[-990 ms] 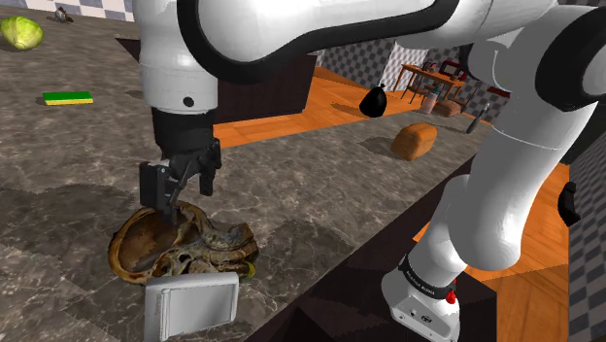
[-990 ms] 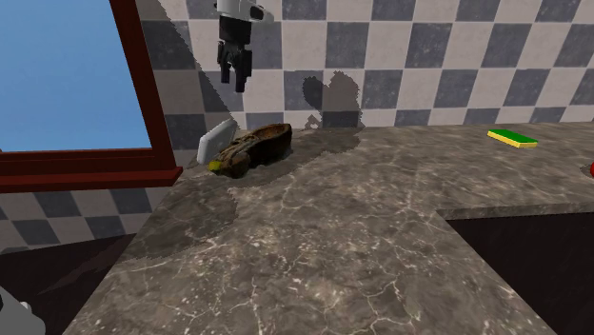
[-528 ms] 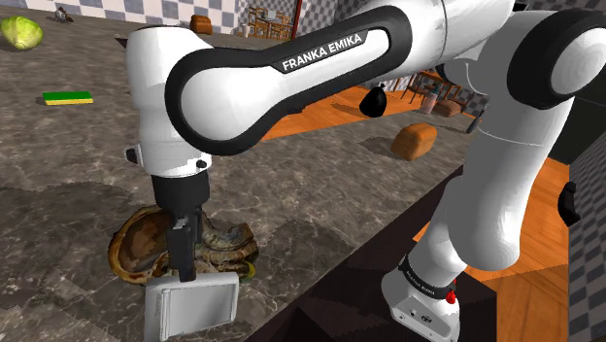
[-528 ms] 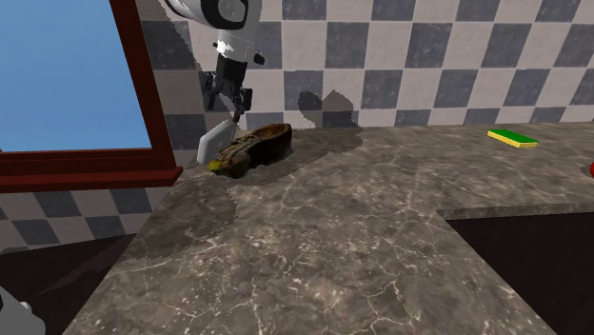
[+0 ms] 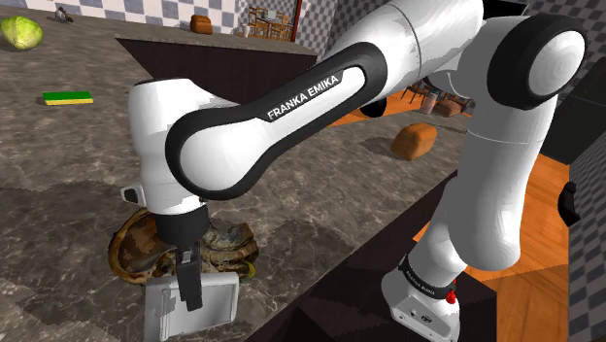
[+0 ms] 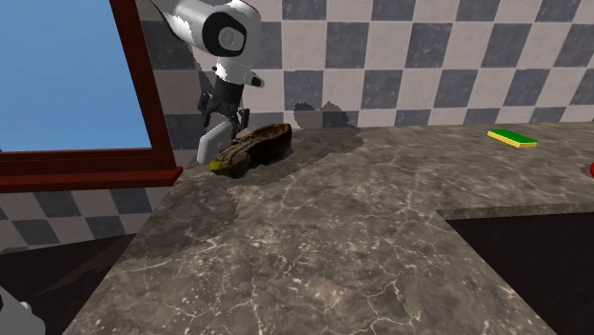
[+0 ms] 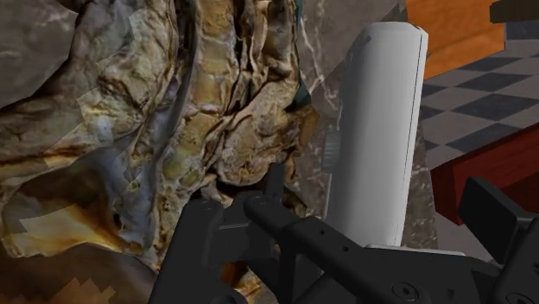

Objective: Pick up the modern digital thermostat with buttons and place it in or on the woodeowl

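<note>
The thermostat (image 5: 194,303) is a plain white-grey slab standing on edge at the marble counter's near edge, leaning against a gnarled brown wooden bowl (image 5: 146,245). My gripper (image 5: 187,282) has come down over the slab's top edge. In the wrist view the gripper (image 7: 371,203) is open. The thermostat (image 7: 380,129) stands between the two black fingers (image 7: 216,237) without visible contact, and the bowl (image 7: 155,112) lies beside it. In the second exterior view the gripper (image 6: 225,116) hangs just over the thermostat (image 6: 211,146), with the bowl (image 6: 255,147) to that view's right.
A green and yellow sponge (image 5: 68,97) (image 6: 512,139) lies far off on the counter, and a green cabbage (image 5: 21,34) farther back. The counter's edge (image 5: 320,282) drops right beside the thermostat. A dark red window frame (image 6: 90,173) and checkered wall stand close behind.
The arm has swung down and toward the counter's near edge. The gripper went from hanging above the bowl to straddling the thermostat's top edge. Thermostat and bowl have not moved.
</note>
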### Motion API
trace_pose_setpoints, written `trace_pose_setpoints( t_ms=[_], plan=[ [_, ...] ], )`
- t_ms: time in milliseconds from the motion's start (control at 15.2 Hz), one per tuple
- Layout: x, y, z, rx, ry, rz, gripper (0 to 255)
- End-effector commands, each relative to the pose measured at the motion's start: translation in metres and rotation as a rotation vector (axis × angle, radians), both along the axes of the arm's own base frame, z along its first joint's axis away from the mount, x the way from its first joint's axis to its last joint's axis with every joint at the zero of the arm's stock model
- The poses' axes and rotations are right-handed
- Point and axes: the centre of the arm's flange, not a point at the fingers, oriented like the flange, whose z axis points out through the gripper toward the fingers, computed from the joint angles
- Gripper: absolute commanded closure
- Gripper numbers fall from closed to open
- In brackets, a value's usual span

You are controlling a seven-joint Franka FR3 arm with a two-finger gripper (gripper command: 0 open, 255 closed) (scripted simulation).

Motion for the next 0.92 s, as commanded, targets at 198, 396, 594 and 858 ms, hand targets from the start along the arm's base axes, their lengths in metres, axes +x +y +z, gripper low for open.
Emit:
trace_pose_setpoints(
  t_ms=[198, 396, 594, 858],
  plan=[
    [-0.0032, 0.0016, -0.0072, 0.0, 0.0, 0.001, 0],
    [-0.0032, 0.0016, -0.0072, 0.0, 0.0, 0.001, 0],
    [-0.0032, 0.0016, -0.0072, 0.0, 0.0, 0.001, 255],
    [-0.003, 0.0015, -0.0071, 0.0, 0.0, 0.001, 255]
  ],
)
